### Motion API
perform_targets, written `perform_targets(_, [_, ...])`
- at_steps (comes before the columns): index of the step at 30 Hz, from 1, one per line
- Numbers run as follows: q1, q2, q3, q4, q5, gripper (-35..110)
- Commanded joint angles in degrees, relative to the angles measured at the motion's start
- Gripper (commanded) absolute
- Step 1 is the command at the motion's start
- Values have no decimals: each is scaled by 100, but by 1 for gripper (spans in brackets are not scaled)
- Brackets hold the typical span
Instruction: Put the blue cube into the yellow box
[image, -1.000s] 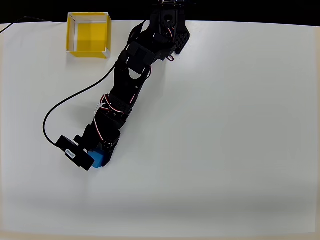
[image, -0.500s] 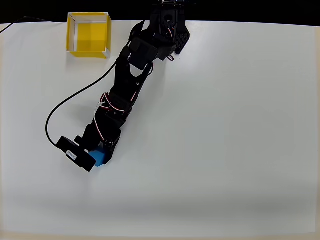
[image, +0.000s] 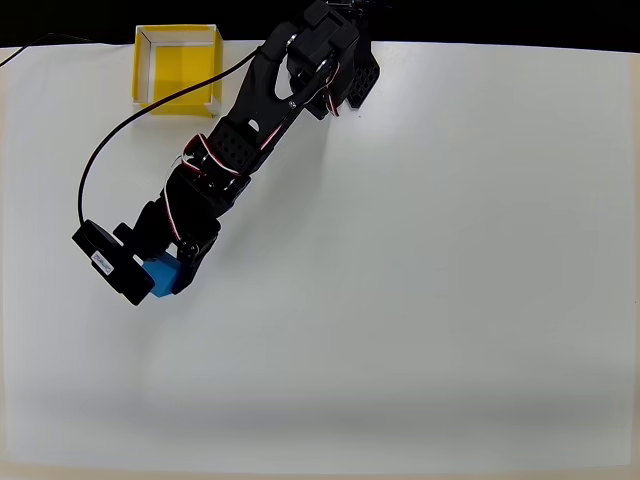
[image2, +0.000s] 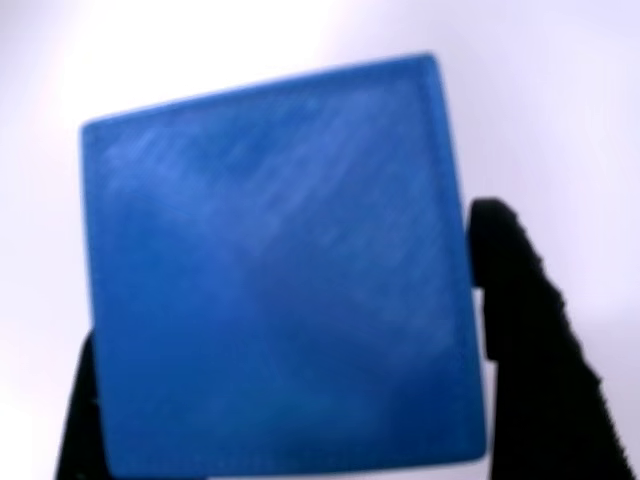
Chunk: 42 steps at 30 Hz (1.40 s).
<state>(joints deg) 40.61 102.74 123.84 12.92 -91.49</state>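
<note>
Cube's in our grip

Our pincer (image: 165, 275) is clamped on the blue cube (image: 160, 277) over the white worktop (image: 450, 280), around 6 o'clock from the yellow box (image: 177, 70), well apart.

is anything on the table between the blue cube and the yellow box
Nothing visible. The blue cube sits in the gripper, and only bare table and the arm's own cable lie toward the yellow box.

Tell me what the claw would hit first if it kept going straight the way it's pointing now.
Probably only the bare white table. The claw, shut on the blue cube, points toward the lower left of the overhead view, away from the yellow box. Its height is unclear.
</note>
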Motion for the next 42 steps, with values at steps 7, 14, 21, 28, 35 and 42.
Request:
perform_targets(7, [1740, 2716, 18, 3120, -114, 17])
perform_targets(14, [2672, 4254, 633, 4544, -79, 17])
perform_targets(21, [3814, 5027, 1248, 4702, -158, 17])
perform_targets(28, [4597, 4570, 1266, 4553, -360, 18])
perform_targets(35, [5019, 4482, 1714, 4254, -378, 18])
perform_targets(42, [5273, 4720, 2566, 3621, -536, 18])
